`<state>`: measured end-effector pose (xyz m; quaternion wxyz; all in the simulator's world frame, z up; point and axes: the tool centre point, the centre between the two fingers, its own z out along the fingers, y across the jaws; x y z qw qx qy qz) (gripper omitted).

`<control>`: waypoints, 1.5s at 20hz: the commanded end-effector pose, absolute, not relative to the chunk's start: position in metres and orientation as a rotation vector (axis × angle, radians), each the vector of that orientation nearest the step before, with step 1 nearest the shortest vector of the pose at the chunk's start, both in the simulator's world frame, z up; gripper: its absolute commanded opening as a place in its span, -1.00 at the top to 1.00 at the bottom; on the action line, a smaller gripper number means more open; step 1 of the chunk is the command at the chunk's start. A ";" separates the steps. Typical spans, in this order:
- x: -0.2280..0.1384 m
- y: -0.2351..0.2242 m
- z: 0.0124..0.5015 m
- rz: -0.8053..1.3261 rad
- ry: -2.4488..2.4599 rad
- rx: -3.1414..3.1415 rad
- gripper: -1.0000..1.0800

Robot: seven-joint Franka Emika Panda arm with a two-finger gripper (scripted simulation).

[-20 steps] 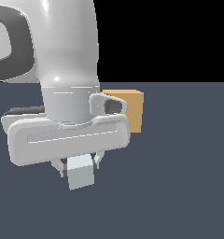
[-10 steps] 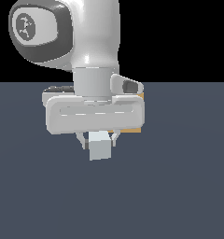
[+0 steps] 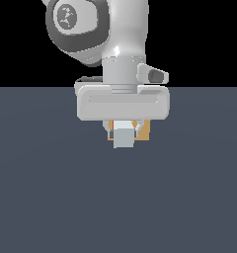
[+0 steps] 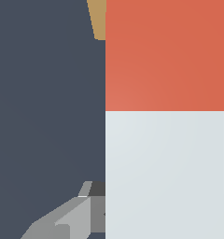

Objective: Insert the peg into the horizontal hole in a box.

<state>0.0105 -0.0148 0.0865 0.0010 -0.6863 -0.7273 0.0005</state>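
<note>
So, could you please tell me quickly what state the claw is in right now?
Claw: closed on the peg, whose orange-red end points toward the box.

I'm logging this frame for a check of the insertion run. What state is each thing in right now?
claw: shut on the peg, in front of the box.
peg: held off the floor, orange-red end pointing at the box.
box: on the floor, mostly hidden behind the claw.
hole: hidden, so insertion cannot be judged.
</note>
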 end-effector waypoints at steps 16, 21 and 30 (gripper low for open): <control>0.030 -0.004 0.099 -0.003 -2.234 -2.211 1.00; 0.029 -0.004 0.097 0.001 -2.232 -2.209 1.00; 0.027 0.039 0.098 -0.001 -2.233 -2.210 1.00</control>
